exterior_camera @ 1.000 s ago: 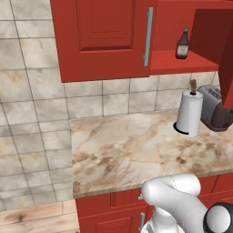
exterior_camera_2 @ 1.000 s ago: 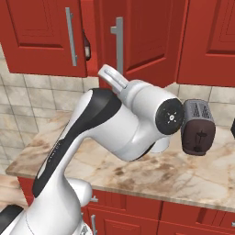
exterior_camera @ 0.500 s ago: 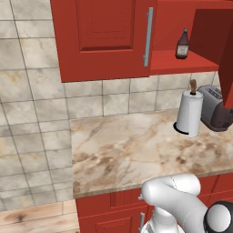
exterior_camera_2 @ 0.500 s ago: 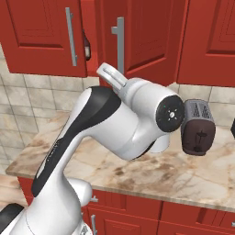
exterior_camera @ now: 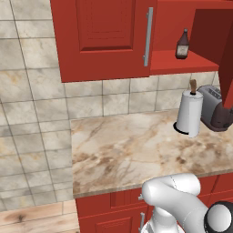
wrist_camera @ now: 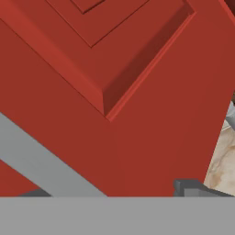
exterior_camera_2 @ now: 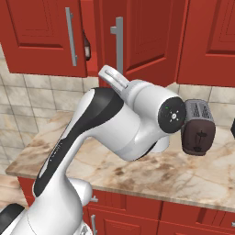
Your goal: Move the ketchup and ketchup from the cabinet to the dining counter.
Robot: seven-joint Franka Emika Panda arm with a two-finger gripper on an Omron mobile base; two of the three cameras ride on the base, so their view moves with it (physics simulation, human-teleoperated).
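**Left base view: one ketchup on the open cabinet shelf**

Ketchup [exterior_camera: 182, 44] stands upright on the cabinet's [exterior_camera: 104, 36] red inner shelf, upper right of frame, door swung open. Below it, bench [exterior_camera: 136, 145] carries paper-towel roll [exterior_camera: 189, 113] and toaster [exterior_camera: 215, 108]. Hand view faces a red door panel close up, silver handle [wrist_camera: 41, 163] at lower left. Hand state: cannot tell (fingertips not readable). Bottle likely light, rigid, smooth-sided; take it round the body below the neck.

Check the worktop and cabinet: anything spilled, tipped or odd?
Nothing stands out. A ketchup bottle stands upright on the open cabinet's shelf; the paper-towel roll and toaster stand upright on the worktop, with no spill.
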